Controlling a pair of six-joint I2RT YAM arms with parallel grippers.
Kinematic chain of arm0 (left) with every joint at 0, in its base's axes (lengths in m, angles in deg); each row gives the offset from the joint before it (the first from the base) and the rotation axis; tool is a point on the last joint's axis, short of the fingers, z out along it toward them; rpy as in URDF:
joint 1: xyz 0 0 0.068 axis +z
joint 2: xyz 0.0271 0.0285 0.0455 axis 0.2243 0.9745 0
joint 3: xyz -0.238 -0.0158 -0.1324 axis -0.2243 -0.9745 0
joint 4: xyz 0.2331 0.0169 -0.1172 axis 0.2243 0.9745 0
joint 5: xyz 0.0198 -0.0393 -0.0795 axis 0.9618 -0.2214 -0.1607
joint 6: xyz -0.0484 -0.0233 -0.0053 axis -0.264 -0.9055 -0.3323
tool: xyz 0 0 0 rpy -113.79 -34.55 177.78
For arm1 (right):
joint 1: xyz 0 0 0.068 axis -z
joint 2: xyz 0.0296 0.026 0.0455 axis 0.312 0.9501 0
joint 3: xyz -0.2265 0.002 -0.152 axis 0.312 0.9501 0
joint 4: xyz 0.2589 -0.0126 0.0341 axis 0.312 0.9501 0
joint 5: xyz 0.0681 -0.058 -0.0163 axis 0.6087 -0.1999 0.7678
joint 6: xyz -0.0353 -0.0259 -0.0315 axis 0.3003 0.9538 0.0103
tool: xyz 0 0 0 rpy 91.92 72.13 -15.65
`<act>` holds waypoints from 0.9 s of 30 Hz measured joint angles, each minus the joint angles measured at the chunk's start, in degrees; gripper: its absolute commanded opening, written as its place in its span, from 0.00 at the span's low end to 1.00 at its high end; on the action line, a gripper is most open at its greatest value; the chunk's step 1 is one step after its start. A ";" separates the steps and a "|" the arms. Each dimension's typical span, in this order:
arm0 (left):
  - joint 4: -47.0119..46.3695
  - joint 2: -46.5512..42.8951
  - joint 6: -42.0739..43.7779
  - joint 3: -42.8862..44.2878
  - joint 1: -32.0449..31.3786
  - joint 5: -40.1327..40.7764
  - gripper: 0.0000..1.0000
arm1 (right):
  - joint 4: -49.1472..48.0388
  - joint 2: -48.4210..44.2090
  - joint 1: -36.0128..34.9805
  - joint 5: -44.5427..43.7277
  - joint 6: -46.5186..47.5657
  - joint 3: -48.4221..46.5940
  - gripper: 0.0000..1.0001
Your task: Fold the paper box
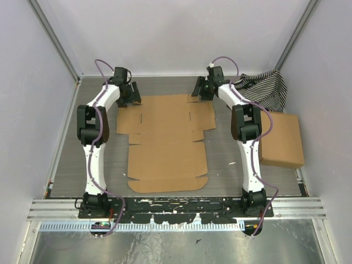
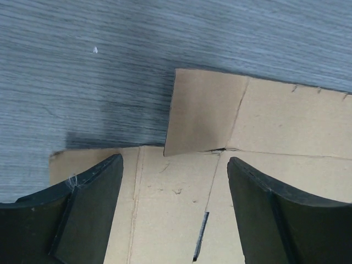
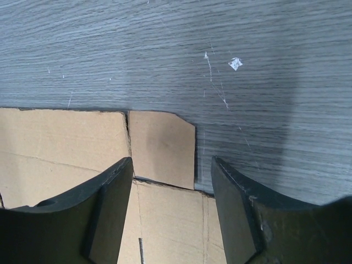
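Observation:
The paper box (image 1: 168, 143) lies flat and unfolded on the grey table, a brown die-cut sheet with flaps and slits. My left gripper (image 1: 132, 99) hovers over its far left corner. In the left wrist view that gripper (image 2: 175, 165) is open, and between its dark fingers (image 2: 88, 203) I see only the sheet with a small corner flap (image 2: 203, 110) beyond it. My right gripper (image 1: 199, 91) is over the far right corner. In the right wrist view it (image 3: 171, 162) is open too, and it frames another corner flap (image 3: 162, 146). Neither gripper holds anything.
A squarish, larger brown cardboard box (image 1: 283, 140) sits at the right, close beside the right arm. A black-and-white striped cloth (image 1: 267, 88) is bunched in the far right corner. Grey walls close in the table on the left, back and right.

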 measured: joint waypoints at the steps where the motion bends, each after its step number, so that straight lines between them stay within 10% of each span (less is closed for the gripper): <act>1: -0.02 0.37 0.00 0.00 0.00 -0.07 0.82 | -0.11 0.07 -0.02 0.02 0.00 -0.02 0.63; 27: -2.62 1.64 0.22 -0.55 -0.39 -1.22 0.57 | -3.78 0.24 -1.09 0.42 -0.52 2.19 0.29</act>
